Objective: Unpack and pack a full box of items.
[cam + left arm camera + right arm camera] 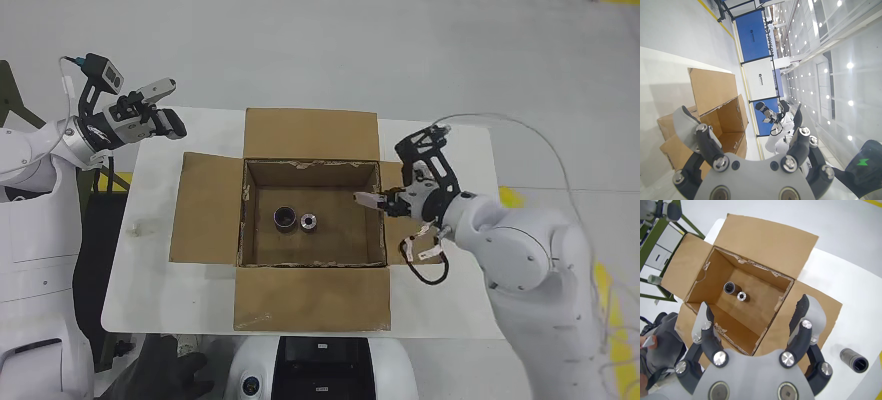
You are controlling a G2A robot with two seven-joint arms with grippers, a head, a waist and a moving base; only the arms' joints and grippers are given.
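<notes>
The cardboard box (310, 130) sat in the middle of the table (150, 290) with all four flaps folded out flat. Two metal cylinders stood upright on its floor, a larger cylinder (729, 287) and, just beside it, a smaller cylinder (741, 296); whether they touched could not be told. A third cylinder (854, 360) stood upright on the table near the right edge, apart from the box's right flap.

The right end effector (753, 311) hung over the box's right rim, its fingers (804, 308) spread wide and holding nothing. The left end effector (170, 108) was over the far left corner of the table, well apart from the box, also spread wide and holding nothing.
</notes>
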